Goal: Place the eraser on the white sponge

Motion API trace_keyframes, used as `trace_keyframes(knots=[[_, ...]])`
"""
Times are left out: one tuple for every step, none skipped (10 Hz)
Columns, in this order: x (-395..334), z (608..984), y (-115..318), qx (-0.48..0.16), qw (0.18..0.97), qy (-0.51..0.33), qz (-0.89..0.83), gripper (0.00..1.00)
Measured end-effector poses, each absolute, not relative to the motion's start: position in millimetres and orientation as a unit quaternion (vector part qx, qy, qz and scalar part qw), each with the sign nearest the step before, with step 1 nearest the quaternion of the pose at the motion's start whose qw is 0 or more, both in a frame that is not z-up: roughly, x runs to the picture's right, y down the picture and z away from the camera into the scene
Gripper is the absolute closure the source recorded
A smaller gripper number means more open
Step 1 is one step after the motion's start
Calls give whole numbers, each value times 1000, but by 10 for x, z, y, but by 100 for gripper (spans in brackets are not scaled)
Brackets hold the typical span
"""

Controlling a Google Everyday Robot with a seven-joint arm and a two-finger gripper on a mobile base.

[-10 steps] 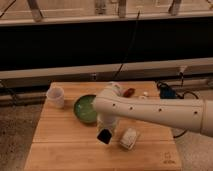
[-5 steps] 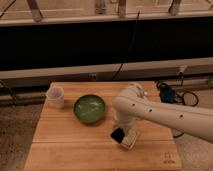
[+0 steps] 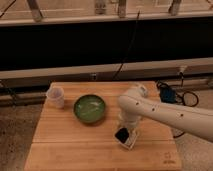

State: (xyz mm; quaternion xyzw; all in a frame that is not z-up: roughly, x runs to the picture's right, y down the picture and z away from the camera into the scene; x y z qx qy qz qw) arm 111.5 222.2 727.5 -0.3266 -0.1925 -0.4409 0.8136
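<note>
Camera view: since half a second ago the white arm has swung further right, and the small black rectangular eraser now lies on the whitish rectangular sponge, which sits on the wooden table. The gripper hangs just above them; whether its jaws are spread or closed I cannot tell, and it seems to have let go. One round green bowl and one translucent white cup stand well left, untouched. Black cables trail off the table's right
</note>
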Motion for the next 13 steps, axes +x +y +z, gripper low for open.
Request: trace_keyframes(knots=[[1159, 7282, 2233, -329, 815, -190, -437, 53], [1212, 7275, 2255, -332, 819, -187, -429, 40], [1252, 7271, 2268, -333, 822, -184, -424, 31], [1283, 7276, 2284, -335, 825, -182, -418, 23], [1296, 7289, 2303, -336, 826, -182, -414, 20], [1306, 7306, 2326, -337, 827, -181, -411, 20], [1329, 7308, 2342, -338, 828, -179, -409, 20], [1342, 7310, 2352, -336, 830, -178, -409, 20], [1336, 7306, 2357, -327, 833, -175, -411, 21], [1344, 7303, 2357, -325, 834, -173, -411, 25], [1347, 7302, 2355, -325, 834, -175, -410, 33], [1345, 7304, 2363, -325, 834, -178, -409, 45], [1353, 7301, 2373, -325, 834, -179, -408, 54]])
